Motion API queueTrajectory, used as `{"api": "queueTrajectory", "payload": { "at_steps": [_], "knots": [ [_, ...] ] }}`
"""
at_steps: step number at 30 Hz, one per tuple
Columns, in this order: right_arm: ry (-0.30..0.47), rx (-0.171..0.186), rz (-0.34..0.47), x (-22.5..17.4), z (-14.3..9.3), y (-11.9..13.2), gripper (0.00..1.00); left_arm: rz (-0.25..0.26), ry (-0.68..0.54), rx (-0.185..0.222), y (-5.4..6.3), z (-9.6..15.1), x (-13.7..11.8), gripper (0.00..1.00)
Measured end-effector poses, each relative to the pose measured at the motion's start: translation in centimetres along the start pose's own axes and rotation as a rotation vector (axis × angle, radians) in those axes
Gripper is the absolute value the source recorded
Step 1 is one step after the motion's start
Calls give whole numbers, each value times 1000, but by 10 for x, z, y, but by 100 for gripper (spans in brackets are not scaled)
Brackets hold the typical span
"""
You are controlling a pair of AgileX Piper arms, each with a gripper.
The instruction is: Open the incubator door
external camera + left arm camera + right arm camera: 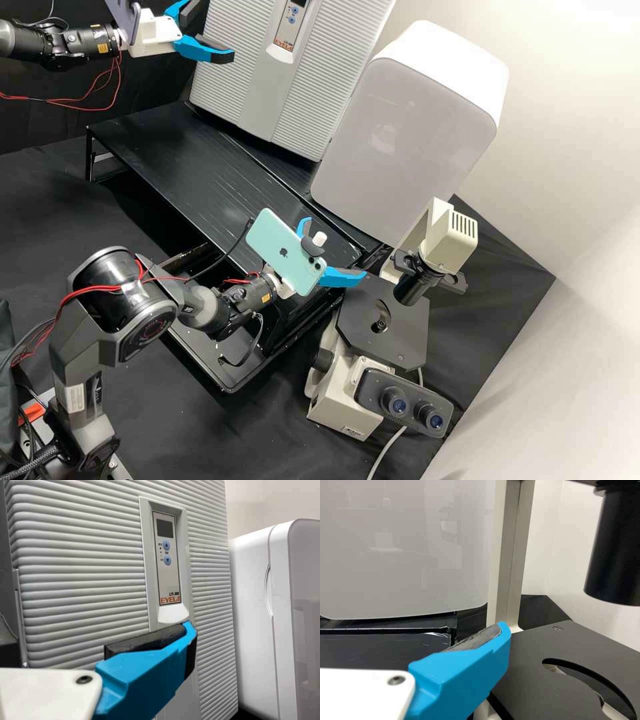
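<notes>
- Incubator (230, 87): upper centre of the high view, on the black shelf unit (193, 173), ribbed front door closed; contents hidden
- Left gripper (215, 32): upper left of the high view, beside the incubator; claw open, fingers well apart, holding nothing. Contact with the door: cannot tell
- Left wrist view, close on the incubator: small dark display (165, 528) and two blue buttons (167, 552) at upper centre, pale tab (173, 613) beneath them. One blue finger (145, 680) of the left gripper at lower centre, its tip just below the tab in the frame
- Right gripper (339, 257): centre of the high view, near the microscope (340, 400); claw open, fingers apart, nothing gripped. Pale green phone (280, 250) mounted behind its fingers
- White cabinet (407, 127): upper right of the high view, top and smooth greyish front seen; closed, contents hidden. Left wrist view, right side of frame, adds its side seam and a long curved recess (268, 592)
- Microscope: high view gives the paired eyepieces (417, 408), lower right. Right wrist view gives the upright pillar (507, 555) at upper centre, black tube (616, 555) at upper right, and dark stage (540, 695) with its curved opening at lower right
</notes>
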Motion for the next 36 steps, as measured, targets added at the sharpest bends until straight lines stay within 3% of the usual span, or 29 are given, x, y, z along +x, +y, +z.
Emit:
{"api": "queueTrajectory", "payload": {
  "at_steps": [36],
  "knots": [
    [0, 0, 0, 0, 0, 0, 100, 0, -28, -6, -1, 9, 2, 0]
  ]
}}
